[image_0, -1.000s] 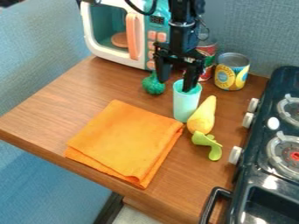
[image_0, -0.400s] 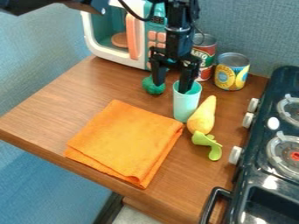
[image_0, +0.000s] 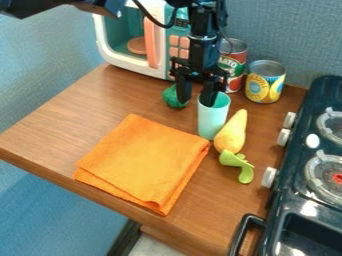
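Two fingers (image_0: 184, 91) stand parted at one cup (image_0: 212, 121) (one tip seemingly inside), near two cans (image_0: 264, 89).

The open gripper (image_0: 196, 103) has one finger at the mouth of the turquoise cup (image_0: 213, 121); nearer the camera than it lies an orange cloth (image_0: 143, 162).

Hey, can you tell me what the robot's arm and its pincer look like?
The arm is black, built of chunky, angular segments, with a thin black cable looping beside it near the top. Its pincer is also black, with two straight, blocky fingers hanging from a wider crosspiece. I can't make out any markings on either.
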